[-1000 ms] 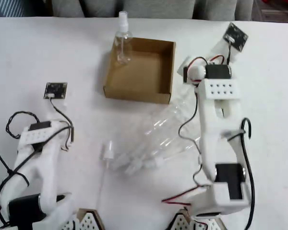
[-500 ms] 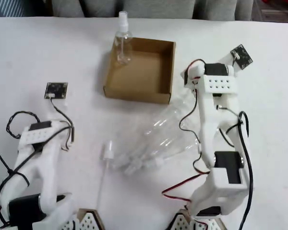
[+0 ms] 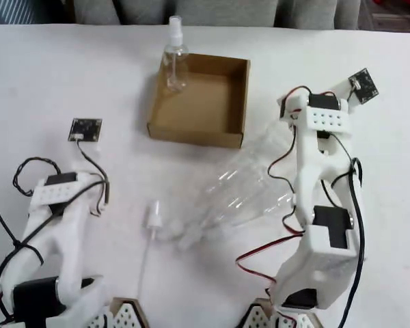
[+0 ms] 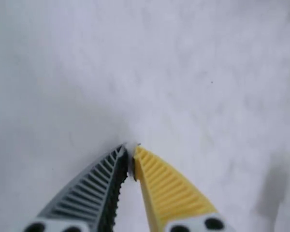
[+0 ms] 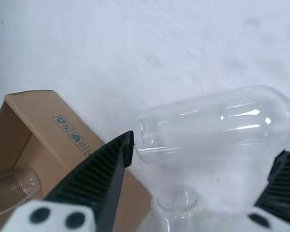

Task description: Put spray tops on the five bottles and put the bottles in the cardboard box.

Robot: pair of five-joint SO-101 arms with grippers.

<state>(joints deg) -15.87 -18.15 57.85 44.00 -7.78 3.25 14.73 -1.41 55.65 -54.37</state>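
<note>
At the table's [image 3: 41,68] left, the left gripper [image 4: 130,153] points down at the bare white surface, its grey and yellow fingers pressed together at the tips and gripping nothing. Toward the middle a loose spray top [image 3: 152,217] lies flat, its tube trailing toward the near edge, while beyond it the box [image 3: 191,131] holds one capped bottle [image 3: 173,58] upright in its far left corner. Right of the spray top, uncapped bottles [image 3: 249,188] lie heaped on their sides beside the right arm [image 3: 321,171]; the right gripper [image 5: 206,147] is spread wide and empty above one of them, near the box.
</note>
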